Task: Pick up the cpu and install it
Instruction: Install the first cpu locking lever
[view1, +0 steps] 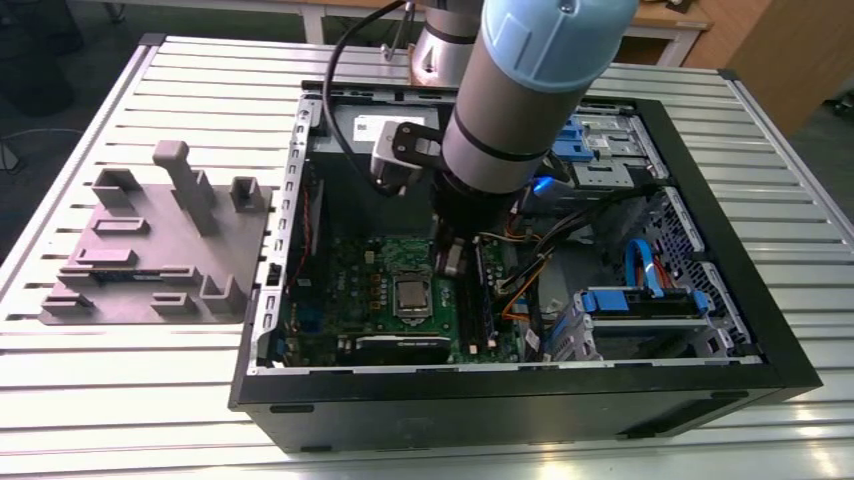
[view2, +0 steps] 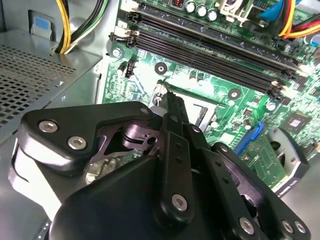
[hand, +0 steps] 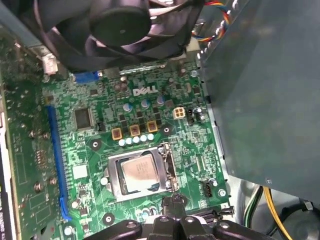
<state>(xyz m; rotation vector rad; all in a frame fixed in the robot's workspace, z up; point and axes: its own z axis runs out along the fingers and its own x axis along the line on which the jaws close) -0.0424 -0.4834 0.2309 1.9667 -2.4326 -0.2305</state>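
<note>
Your cpu (hand: 138, 171) sits in the socket frame (hand: 170, 167) on the green motherboard (hand: 165, 125); the first wrist view shows it plainly. In the second wrist view, the gripper (view2: 172, 102) fingers are pressed together, empty, above the board.

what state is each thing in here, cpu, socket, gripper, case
cpu: lying flat in the socket, silver top up
socket frame: around the cpu on the motherboard, nothing covering the chip
gripper: empty, above the board just beside the socket
computer case: lying on its side, side panel off, inside exposed
grey fixture plate: on the table at the exterior view's left, one of its slots holding a part
</note>
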